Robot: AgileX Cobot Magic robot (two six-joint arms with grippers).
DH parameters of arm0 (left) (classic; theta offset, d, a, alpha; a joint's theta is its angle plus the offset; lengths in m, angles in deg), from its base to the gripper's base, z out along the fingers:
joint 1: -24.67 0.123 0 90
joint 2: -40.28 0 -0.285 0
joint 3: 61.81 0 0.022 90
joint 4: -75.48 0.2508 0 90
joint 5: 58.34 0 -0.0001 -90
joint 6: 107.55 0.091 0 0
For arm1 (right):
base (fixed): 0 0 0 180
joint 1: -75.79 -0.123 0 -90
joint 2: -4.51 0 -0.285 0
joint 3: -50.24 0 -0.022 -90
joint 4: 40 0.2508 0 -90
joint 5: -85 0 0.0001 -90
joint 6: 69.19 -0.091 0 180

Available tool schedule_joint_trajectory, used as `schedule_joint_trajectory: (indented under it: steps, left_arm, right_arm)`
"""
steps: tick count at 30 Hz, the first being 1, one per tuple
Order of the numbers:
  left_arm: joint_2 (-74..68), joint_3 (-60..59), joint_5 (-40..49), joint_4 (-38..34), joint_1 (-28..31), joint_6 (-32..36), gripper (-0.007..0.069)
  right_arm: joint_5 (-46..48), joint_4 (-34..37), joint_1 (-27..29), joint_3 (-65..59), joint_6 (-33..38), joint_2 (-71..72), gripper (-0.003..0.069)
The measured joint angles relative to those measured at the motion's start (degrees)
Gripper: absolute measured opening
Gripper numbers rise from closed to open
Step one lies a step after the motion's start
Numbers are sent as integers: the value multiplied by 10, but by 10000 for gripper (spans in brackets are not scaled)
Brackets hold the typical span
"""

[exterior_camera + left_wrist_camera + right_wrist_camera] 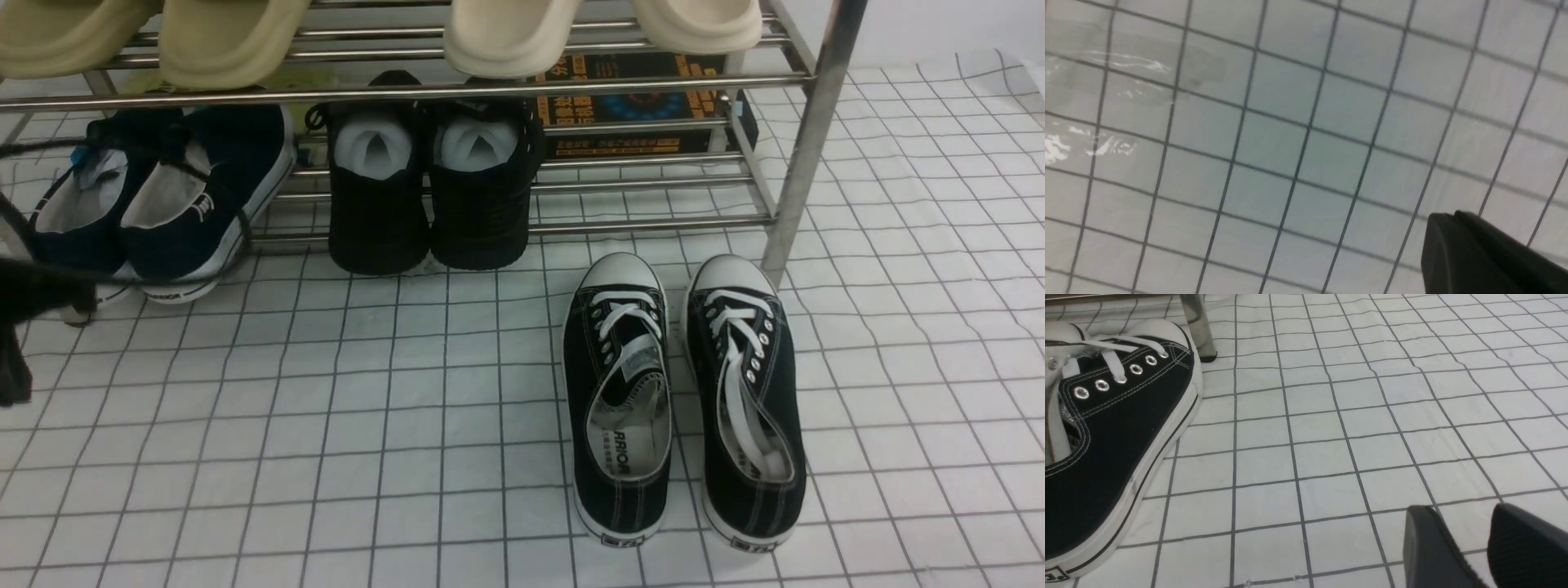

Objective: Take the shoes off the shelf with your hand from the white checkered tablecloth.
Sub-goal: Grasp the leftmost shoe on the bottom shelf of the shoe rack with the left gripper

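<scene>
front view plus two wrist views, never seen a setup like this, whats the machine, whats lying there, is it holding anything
It is a robot with two arms, each ending in a gripper. The front view looks forward from between the arms; each wrist view looks along one arm's gripper. A metal shoe rack stands on a checkered cloth. Its lowest bars carry navy slip-ons and black shoes stuffed with paper; beige slippers sit higher. On the cloth lie lace-up sneakers. The left gripper is shut with nothing in it; the right gripper is open, empty.
</scene>
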Motion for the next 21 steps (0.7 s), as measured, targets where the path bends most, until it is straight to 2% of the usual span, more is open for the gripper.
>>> schedule_joint_trajectory:
  steps: [2, 3, 5, 8, 11, 15, 19, 20, 21]
  left_arm:
    - [-22, 33, -3, -67, 59, 16, 14]
    - [-23, 36, -3, -75, 59, 18, 15]
    - [-35, 54, -29, -170, 115, 36, 17]
    - [-40, 56, -74, -230, 122, 51, 20]
    - [-43, 56, -110, -226, 100, 47, 42]
    - [-46, 56, -154, -197, 78, -4, 104]
    - [-70, 57, -204, -172, 56, -29, 238]
    - [-70, 57, -206, -172, 55, -30, 246]
    - [-87, 57, -222, -171, 51, -33, 311]
  right_arm:
    - [0, 0, 0, 0, 0, 0, 239]
    - [0, 0, 0, 0, 0, 0, 239]
    - [0, 0, 0, 0, 0, 0, 239]
    - [0, 0, 0, 0, 0, 0, 239]
    - [0, 0, 0, 0, 0, 0, 239]
    - [0, 0, 0, 0, 0, 0, 239]
    - [0, 0, 0, 0, 0, 0, 239]
    - [0, 0, 0, 0, 0, 0, 239]
    - [0, 0, 0, 0, 0, 0, 239]
